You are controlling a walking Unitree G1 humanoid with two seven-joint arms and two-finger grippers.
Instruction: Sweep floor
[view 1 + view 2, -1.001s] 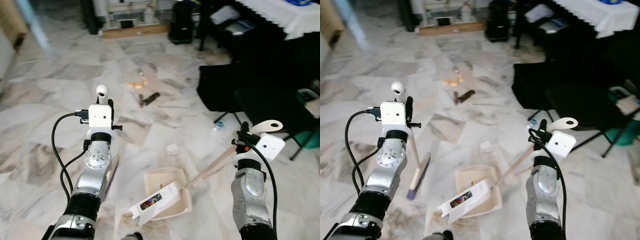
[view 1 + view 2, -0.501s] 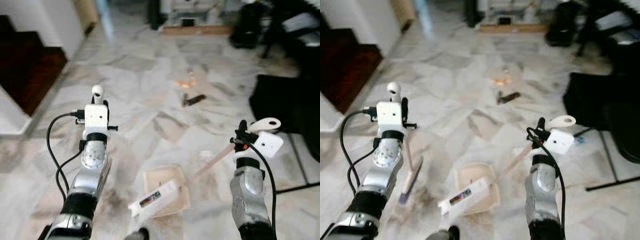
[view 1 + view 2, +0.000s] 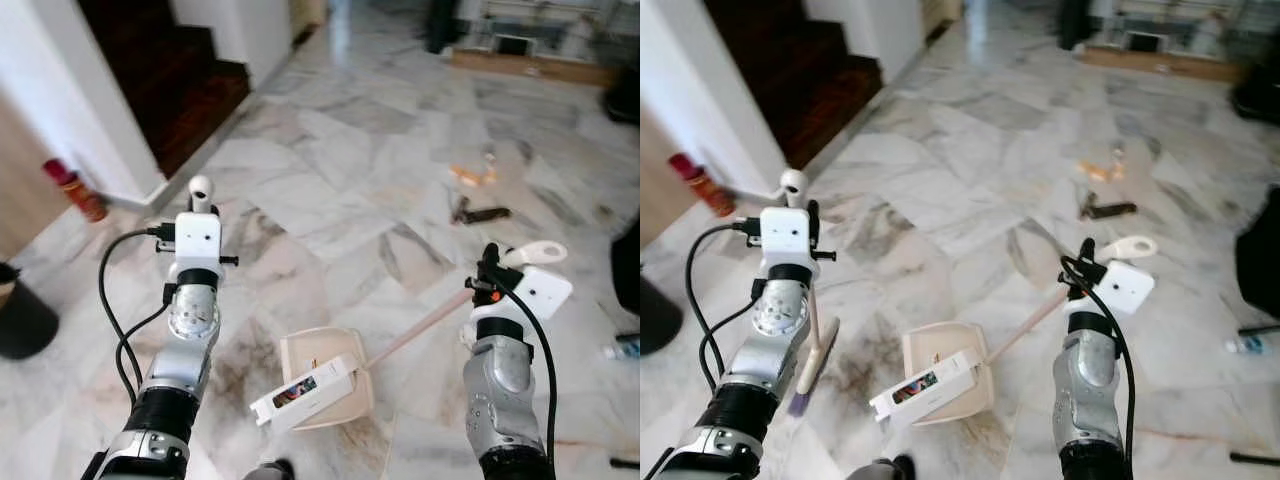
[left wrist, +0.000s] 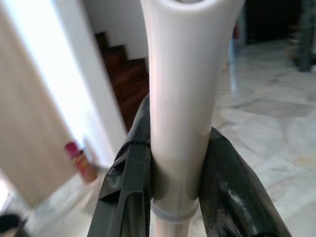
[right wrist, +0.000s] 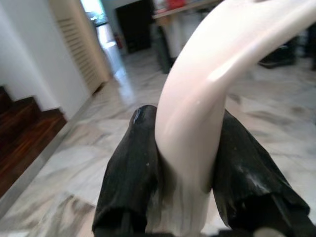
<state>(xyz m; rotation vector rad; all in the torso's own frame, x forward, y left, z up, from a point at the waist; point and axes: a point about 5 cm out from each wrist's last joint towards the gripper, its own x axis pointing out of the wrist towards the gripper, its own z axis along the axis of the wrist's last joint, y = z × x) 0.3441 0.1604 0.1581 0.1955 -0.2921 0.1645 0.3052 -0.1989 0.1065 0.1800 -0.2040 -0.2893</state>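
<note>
Down on the marble floor [image 3: 330,200], the cream dustpan [image 3: 940,380] lies flat with a white carton [image 3: 925,386] across its mouth; its long handle [image 3: 415,330] slants up and to the robot's right into the right pincer [image 5: 182,163], whose fingers [image 5: 126,182] clamp the curved handle end. Upright at the robot's left, the broom [image 3: 812,340] stands nearly vertical, bristles on the floor, its white shaft [image 4: 180,123] squeezed in the left pincer [image 4: 180,163]. Farther ahead lies scattered litter [image 3: 478,212]. Dark wooden stairs [image 3: 170,70] rise at far left.
</note>
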